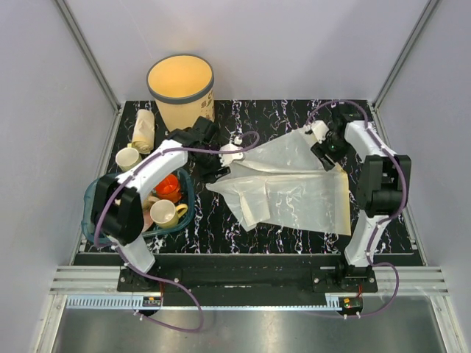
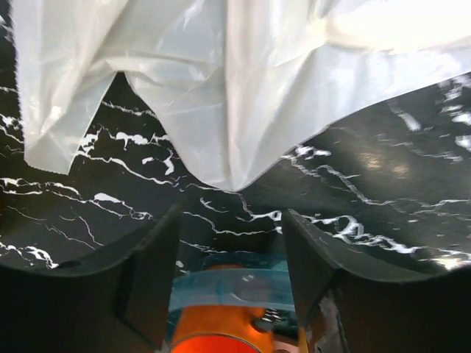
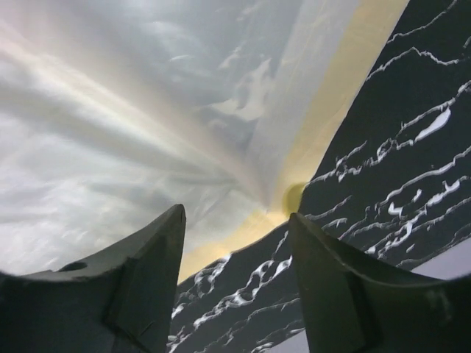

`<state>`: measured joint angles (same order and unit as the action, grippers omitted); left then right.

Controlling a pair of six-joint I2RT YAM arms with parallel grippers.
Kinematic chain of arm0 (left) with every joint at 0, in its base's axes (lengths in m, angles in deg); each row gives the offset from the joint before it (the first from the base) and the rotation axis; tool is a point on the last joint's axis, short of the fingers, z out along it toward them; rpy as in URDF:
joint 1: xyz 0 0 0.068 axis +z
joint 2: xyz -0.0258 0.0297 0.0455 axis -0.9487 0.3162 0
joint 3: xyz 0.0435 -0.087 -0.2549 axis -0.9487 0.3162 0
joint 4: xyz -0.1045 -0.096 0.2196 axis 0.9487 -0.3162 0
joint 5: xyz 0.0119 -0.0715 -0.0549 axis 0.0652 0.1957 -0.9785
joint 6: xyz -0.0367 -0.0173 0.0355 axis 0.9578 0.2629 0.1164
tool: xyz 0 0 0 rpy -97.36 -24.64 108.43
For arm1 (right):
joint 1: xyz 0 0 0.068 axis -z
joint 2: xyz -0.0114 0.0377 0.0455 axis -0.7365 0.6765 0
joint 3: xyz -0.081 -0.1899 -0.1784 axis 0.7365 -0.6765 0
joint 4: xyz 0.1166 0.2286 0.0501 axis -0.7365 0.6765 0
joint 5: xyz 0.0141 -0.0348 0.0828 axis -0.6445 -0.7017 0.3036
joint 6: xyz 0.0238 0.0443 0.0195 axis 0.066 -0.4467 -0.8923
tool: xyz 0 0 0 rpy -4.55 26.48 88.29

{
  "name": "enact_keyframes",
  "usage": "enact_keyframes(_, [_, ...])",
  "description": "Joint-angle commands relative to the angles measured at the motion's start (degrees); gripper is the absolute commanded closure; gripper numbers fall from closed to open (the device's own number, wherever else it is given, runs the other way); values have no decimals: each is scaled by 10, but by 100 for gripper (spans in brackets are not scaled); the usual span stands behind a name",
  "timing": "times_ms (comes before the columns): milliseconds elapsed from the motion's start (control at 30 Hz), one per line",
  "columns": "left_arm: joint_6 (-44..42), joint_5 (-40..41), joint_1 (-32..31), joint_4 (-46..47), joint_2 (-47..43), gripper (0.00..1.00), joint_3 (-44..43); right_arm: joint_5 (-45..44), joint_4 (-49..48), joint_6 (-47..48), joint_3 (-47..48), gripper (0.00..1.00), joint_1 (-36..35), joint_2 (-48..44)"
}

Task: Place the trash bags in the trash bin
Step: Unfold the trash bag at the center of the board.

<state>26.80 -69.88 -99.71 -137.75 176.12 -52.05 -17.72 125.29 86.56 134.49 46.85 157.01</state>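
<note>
On the black marbled tabletop (image 1: pixel 221 228): thin translucent whitish plastic trash bag (image 1: pixel 287 187), spread flat, crinkled, yellowish right edge.
Left pincer (image 1: pixel 229 154): fingers apart, empty, just beside the sheet's left edge.
Right pincer (image 1: pixel 320 138): fingers apart, at its far right corner.
Round cream-yellow plastic trash bin (image 1: pixel 180 88): back left, well apart from the sheet.
Teal tray (image 1: pixel 92 197): near left, holding cups (image 1: pixel 168 213).

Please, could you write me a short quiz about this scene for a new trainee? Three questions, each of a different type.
1. True or false: the trash bag lies spread on the table, outside the trash bin.
2. What does the left gripper hold? A) the trash bag B) the trash bin C) nothing
3. On which side of the table, the robot's left or right, stands the teal tray?
Key: 1 true; 2 C; 3 left.
</note>
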Motion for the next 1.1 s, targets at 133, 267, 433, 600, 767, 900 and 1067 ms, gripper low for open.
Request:
enact_keyframes(133, [162,-23,-107,112,-94,34,105,83,139,-15,-38,28,4,-154])
enact_keyframes(267, [209,-13,-137,160,-57,33,121,91,121,-29,-98,27,2,-175])
enact_keyframes(433, [236,37,-159,190,12,32,108,91,78,-50,-143,30,3,-160])
enact_keyframes(600, [238,75,-170,186,67,32,83,75,42,-53,-172,33,2,-134])
enact_keyframes(767, [225,90,-180,178,96,34,93,64,27,-51,-179,33,2,-118])
enact_keyframes(900, [221,54,-182,160,112,59,97,55,11,-51,-179,34,3,-106])
enact_keyframes(1067, [191,29,-182,127,102,95,107,20,-14,-31,-202,37,2,-86])
